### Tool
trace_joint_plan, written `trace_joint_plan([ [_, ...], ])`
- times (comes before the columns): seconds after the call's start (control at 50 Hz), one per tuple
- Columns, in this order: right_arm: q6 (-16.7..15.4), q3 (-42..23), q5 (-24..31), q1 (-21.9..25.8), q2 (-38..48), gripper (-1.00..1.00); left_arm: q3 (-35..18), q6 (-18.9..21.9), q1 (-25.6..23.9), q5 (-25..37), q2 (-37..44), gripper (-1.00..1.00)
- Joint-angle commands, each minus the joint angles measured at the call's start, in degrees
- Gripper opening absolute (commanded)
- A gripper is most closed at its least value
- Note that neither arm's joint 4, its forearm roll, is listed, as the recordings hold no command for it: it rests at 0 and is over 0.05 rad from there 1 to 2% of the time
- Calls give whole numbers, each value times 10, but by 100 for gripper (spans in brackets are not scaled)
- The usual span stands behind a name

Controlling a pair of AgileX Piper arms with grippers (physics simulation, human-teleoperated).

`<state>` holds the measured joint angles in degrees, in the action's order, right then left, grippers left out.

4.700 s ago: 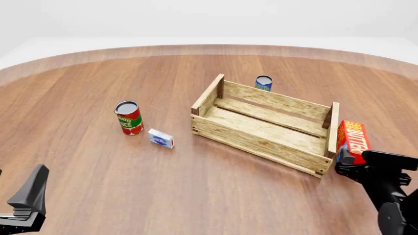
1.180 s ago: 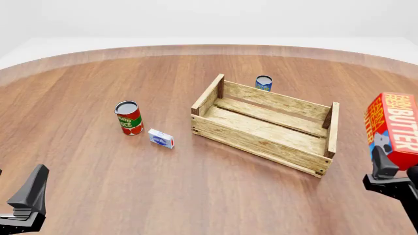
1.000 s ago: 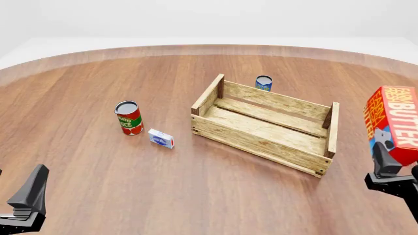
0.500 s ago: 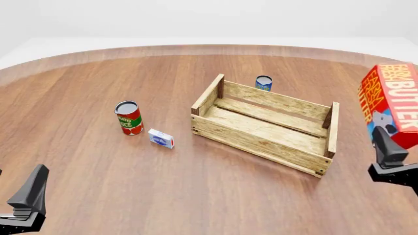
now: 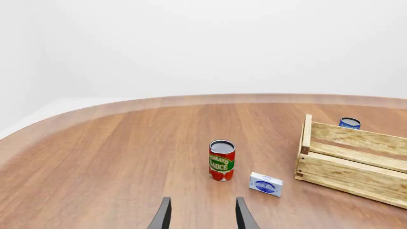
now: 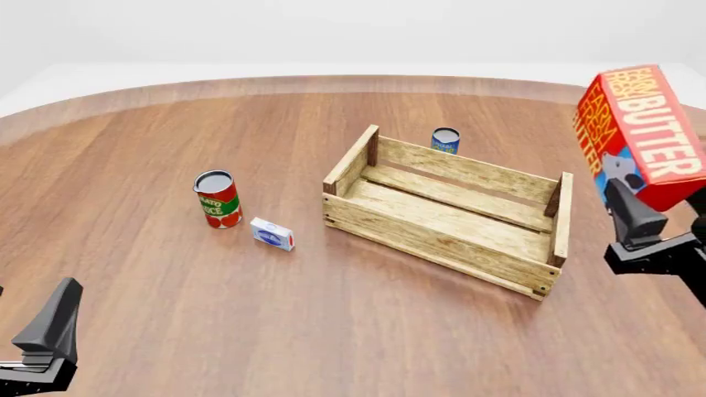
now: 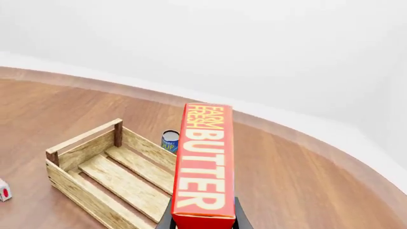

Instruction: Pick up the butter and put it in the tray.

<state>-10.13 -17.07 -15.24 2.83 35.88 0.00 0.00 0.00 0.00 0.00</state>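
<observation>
Your right hand (image 6: pixel 662 236) grips the butter (image 6: pixel 640 132), which has risen clear of the tabletop (image 6: pixel 221 314) and drifted toward the tray (image 6: pixel 441 217); swing left next. Left hand (image 5: pixel 202 217) idles open.

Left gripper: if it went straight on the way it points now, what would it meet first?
Probably the tomato sauce can. In the left wrist view it stands almost dead ahead of the open left gripper, with bare table between. The small blue-and-white box lies off to one side. Depth is uncertain.

The right claw (image 6: pixel 653 231) has lifted the butter (image 6: pixel 640 132) off the table and carried it higher.
</observation>
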Motion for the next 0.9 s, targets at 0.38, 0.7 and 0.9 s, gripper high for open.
trace_joint_plan([
  [0.38, -11, -75, -79, 48, 156, -100, 0, 0, 0, 0, 0, 100],
  [0.7, -8, -115, -118, 66, 250, -100, 0, 0, 0, 0, 0, 100],
  [0.9, -3, -136, -135, 72, 295, -100, 0, 0, 0, 0, 0, 100],
])
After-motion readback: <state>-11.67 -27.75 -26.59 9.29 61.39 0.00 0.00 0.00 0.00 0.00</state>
